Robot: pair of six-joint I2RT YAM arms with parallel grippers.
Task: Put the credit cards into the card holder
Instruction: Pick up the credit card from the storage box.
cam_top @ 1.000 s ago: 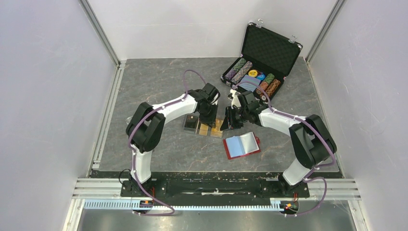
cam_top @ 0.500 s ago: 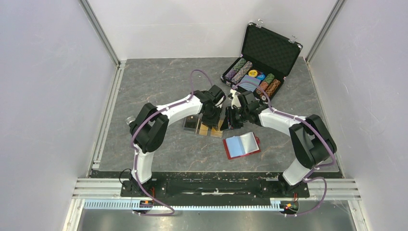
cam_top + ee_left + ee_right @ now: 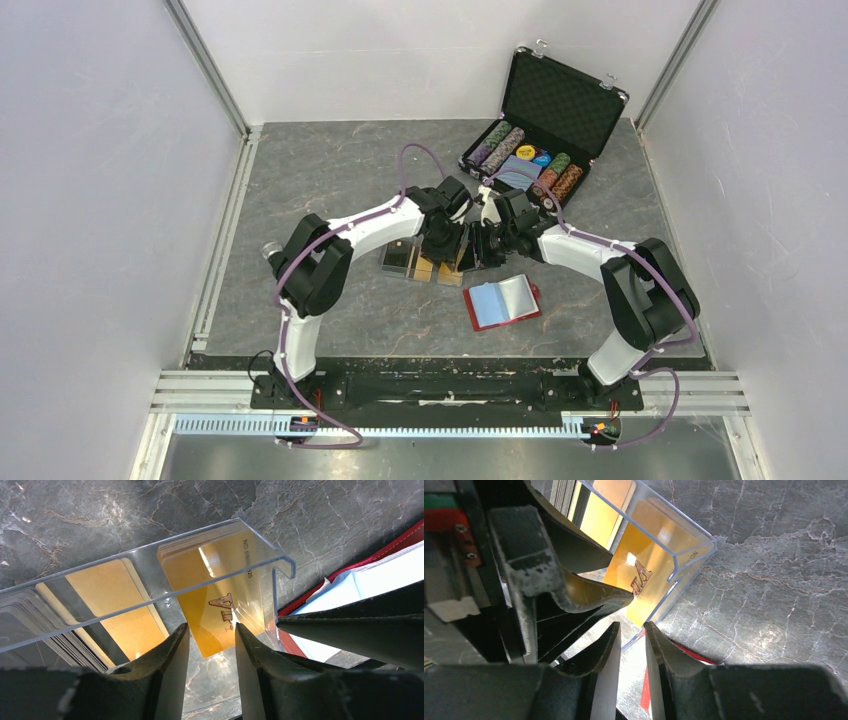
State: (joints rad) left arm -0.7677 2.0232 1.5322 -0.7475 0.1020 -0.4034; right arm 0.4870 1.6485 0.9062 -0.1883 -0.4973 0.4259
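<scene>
A clear plastic tray [image 3: 423, 264] holds the credit cards: a black one [image 3: 397, 256] at its left end and gold ones [image 3: 437, 267] to the right. In the left wrist view a gold card [image 3: 215, 600] marked VIP lies inside the tray's [image 3: 100, 602] right-hand compartment, its lower corner between the fingers of my left gripper [image 3: 210, 632], which is open and not touching it. My right gripper [image 3: 631, 630] is close beside it at the tray's corner [image 3: 684, 555], jaws narrowly apart and empty. The red card holder [image 3: 503, 302] lies open, pale lining up, just in front and to the right.
An open black chip case [image 3: 535, 150] with chips and a blue deck stands at the back right. The two grippers [image 3: 462, 244] nearly touch over the tray's right end. The wallet's red edge shows in both wrist views [image 3: 289, 641] [image 3: 689, 653].
My left gripper has barely moved and is still at the tray's right end, close to the right gripper. The right gripper has hardly moved.
</scene>
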